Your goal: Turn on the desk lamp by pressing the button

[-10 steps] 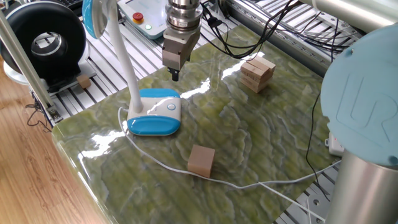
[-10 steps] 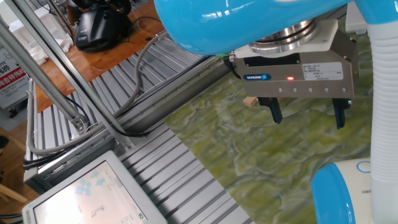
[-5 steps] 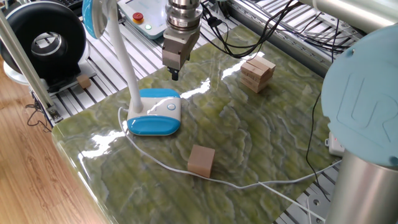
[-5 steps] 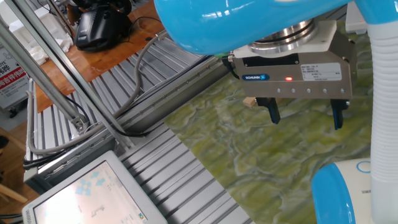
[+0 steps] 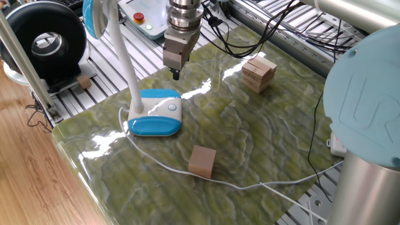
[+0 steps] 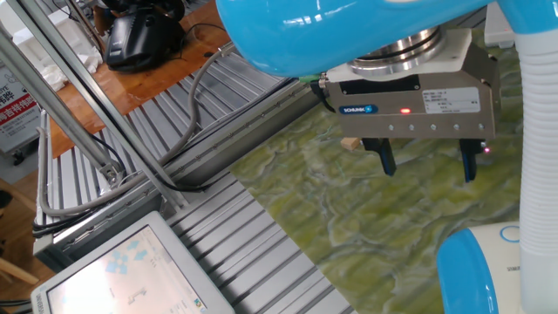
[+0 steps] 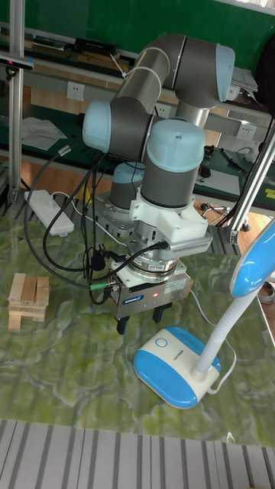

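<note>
Gripper (image 6: pixel 427 167), fingers (image 6: pixel 386 159) spread open, hangs above the desk (image 5: pixel 250 144) beside the desk lamp (image 5: pixel 154 111); button (image 5: pixel 172 107) untouched.

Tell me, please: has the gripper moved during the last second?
Barely. In the other fixed view the gripper has kept its place against the lamp neck; in one fixed view it sits unchanged above and behind the lamp base, fingers apart.

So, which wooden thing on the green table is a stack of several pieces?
The stacked wooden blocks near the table's far edge: thin pieces piled crosswise. The single wooden cube by the lamp's white cord is one plain block.
</note>
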